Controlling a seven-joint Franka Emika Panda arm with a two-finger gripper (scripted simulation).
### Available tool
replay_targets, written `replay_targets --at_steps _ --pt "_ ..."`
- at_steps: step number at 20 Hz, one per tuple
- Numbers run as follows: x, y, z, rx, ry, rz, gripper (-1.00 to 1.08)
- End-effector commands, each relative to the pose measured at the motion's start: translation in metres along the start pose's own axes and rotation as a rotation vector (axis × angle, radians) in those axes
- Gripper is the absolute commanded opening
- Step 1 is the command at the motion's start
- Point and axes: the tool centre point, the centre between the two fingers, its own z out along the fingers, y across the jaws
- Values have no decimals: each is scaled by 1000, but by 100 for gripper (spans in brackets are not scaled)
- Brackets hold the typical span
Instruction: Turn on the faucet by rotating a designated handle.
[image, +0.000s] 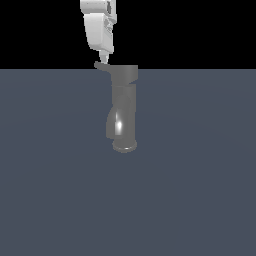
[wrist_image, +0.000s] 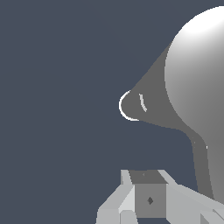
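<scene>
The handle (image: 102, 66), a short grey rod, stuck out from the faucet's dark cap toward the exterior view's left. The faucet (image: 123, 107) stood upright on the dark blue-grey table (image: 200, 175), its flared base down and its curved spout (image: 109, 126) low on the exterior view's left side. The white gripper (image: 103, 59) hung beside the handle, its tip off to one side of the rod. Whether the jaws were spread or pressed together could not be told.
</scene>
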Motion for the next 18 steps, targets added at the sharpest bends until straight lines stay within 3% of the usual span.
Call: replay_targets --at_steps 1,18 --pt "-1 4 0 0 0 0 -100" --pt "-15 51 0 1 0 1 -100"
